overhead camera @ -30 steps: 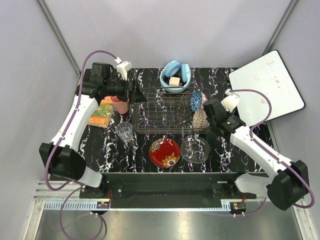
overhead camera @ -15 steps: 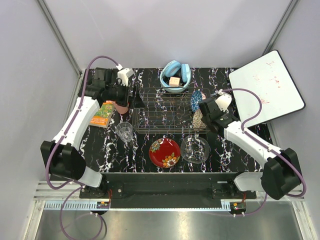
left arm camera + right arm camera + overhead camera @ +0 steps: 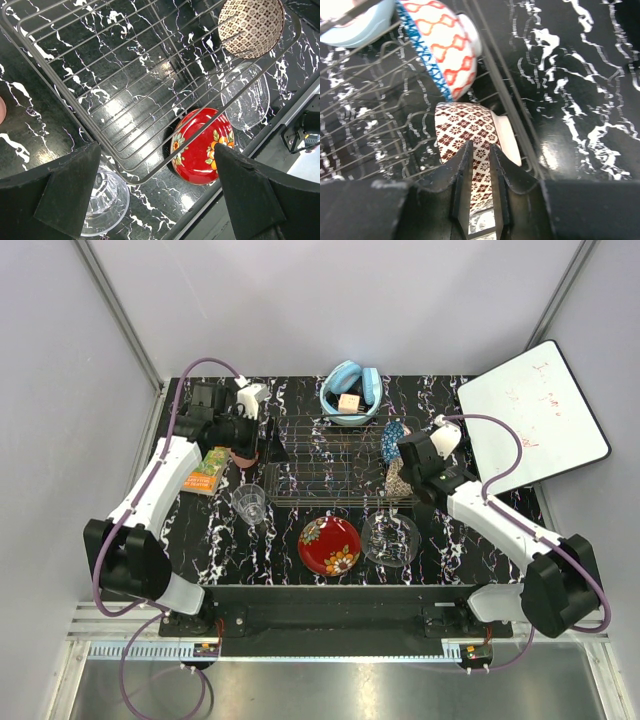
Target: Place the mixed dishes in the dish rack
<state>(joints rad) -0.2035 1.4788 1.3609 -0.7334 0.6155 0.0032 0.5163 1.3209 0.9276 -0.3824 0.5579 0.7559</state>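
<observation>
dish rack [image 3: 320, 462]: wire
blue patterned bowl [image 3: 393, 438], cream bowl [image 3: 465, 127]: on edge inside
red floral plate [image 3: 330, 545], clear glass plate [image 3: 390, 538]: flat, outside
tumbler [image 3: 249, 503], pink cup [image 3: 242, 454]: left, outside

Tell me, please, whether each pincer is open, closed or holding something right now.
Left pincer: open, holding nothing.
Right pincer: slightly open at the cream speckled bowl, holding nothing.

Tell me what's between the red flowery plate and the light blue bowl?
The wire dish rack, with no dishes in that stretch, lies between the red floral plate and light blue bowl. The top view shows it.
</observation>
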